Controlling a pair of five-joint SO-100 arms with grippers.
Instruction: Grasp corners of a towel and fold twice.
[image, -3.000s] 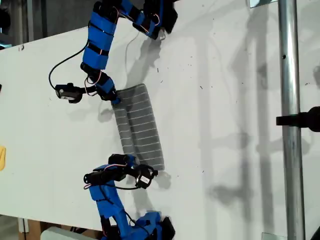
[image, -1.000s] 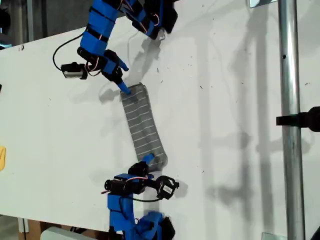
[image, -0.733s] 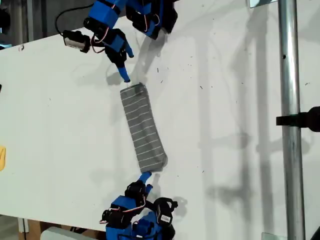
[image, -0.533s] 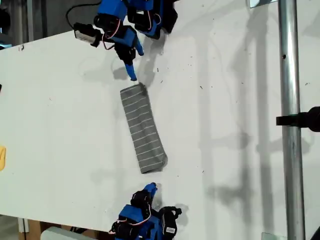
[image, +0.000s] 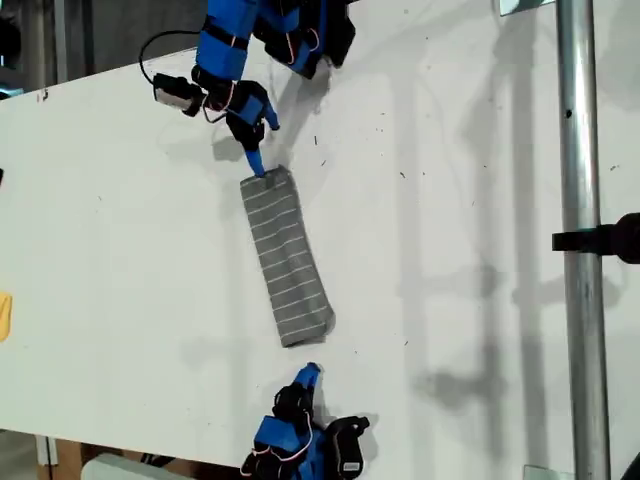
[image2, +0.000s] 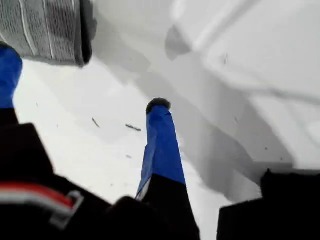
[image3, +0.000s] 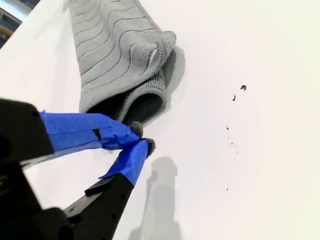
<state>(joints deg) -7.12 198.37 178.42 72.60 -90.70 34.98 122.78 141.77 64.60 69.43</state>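
Note:
The grey striped towel (image: 285, 255) lies folded into a narrow strip on the white table (image: 450, 200). My first gripper (image: 262, 143) is open at the strip's upper end in the exterior view. In the first wrist view (image2: 82, 80) one fingertip (image2: 6, 65) sits at the towel's edge (image2: 45, 27) and the other stands apart. My second gripper (image: 309, 372) is shut and empty a little off the strip's lower end. Its closed tips (image3: 141, 137) point at the rumpled folded end (image3: 120, 55), whose corner (image3: 167, 40) curls up.
A metal pole (image: 575, 200) with a black clamp (image: 600, 240) crosses the exterior view's right. A yellow object (image: 3, 315) peeks in at that view's left edge. Small dark specks (image3: 242, 87) mark the table.
The towel went from a wider fold to a narrow strip. Both grippers let go of its ends and drew back. The first gripper then came back down to the upper end.

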